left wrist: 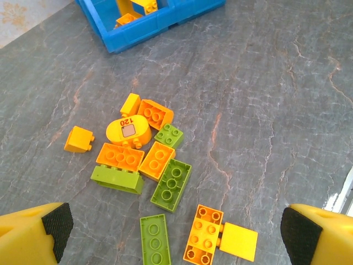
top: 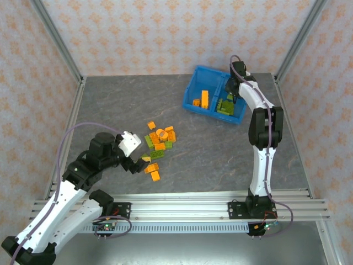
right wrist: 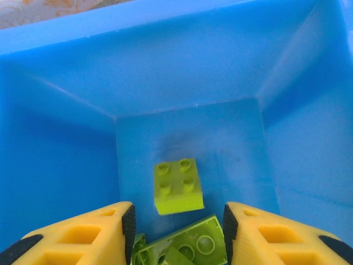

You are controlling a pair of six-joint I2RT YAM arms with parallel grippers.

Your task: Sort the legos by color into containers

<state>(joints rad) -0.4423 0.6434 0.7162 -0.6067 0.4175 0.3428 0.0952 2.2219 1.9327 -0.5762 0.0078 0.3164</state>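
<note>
- Table (top: 110, 105): a dark grey top with a stone-like pattern.
- Blue two-compartment bin (top: 192, 88) stands on it near the far right, well apart from the loose bricks.
- Pile of orange and lime-green legos (top: 157, 141) lies left of centre, most of them touching.
- In the pile, a rounded orange piece printed "120" (left wrist: 128, 131).
- Small orange brick (left wrist: 79, 139) lies alone just beside the pile.
- Orange studded brick (left wrist: 204, 234) touches a smooth yellow square piece (left wrist: 239, 241).
</note>
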